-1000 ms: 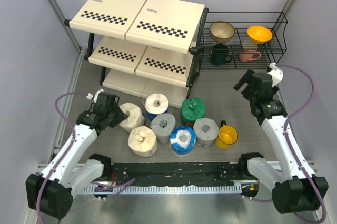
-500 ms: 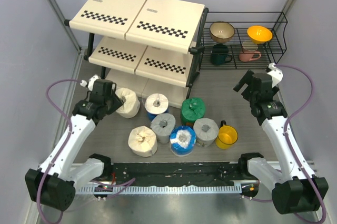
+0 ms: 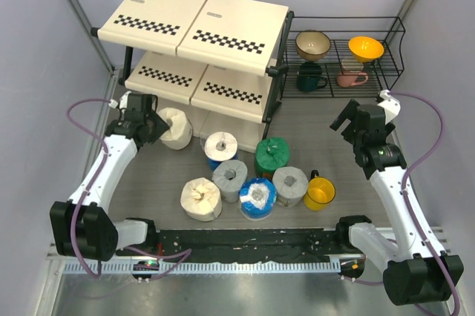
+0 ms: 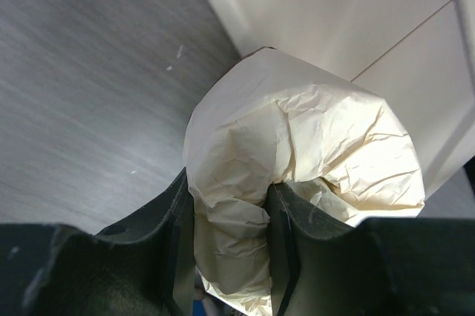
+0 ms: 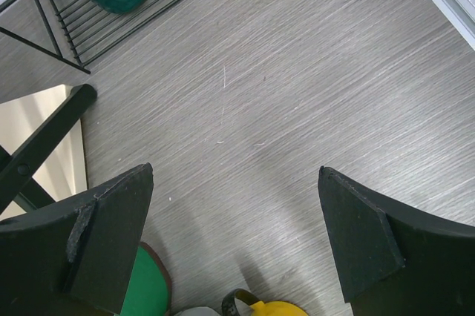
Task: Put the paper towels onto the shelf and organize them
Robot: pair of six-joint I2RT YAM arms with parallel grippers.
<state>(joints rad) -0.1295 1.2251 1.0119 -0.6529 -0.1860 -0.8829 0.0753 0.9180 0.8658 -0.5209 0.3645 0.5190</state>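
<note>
- Overhead view: bright, even, diffuse light; sharp edge to edge. Soft shadow under the shelf [image 3: 200, 23], upper centre.
- Left wrist view: cream roll [image 4: 312, 153] brightly lit, creases crisp; left gripper fingers [image 4: 174, 257] at bottom edge dark, slightly soft.
- Right wrist view: table [image 5: 282, 93] grain sharp, faint shadow lower centre; right gripper fingers [image 5: 104, 242] in bottom corners near black, little detail.

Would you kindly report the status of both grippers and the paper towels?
Left gripper shut on cream roll, at lowest tier of shelf. Right gripper open, empty. Six rolls on table; nothing blocking.
</note>
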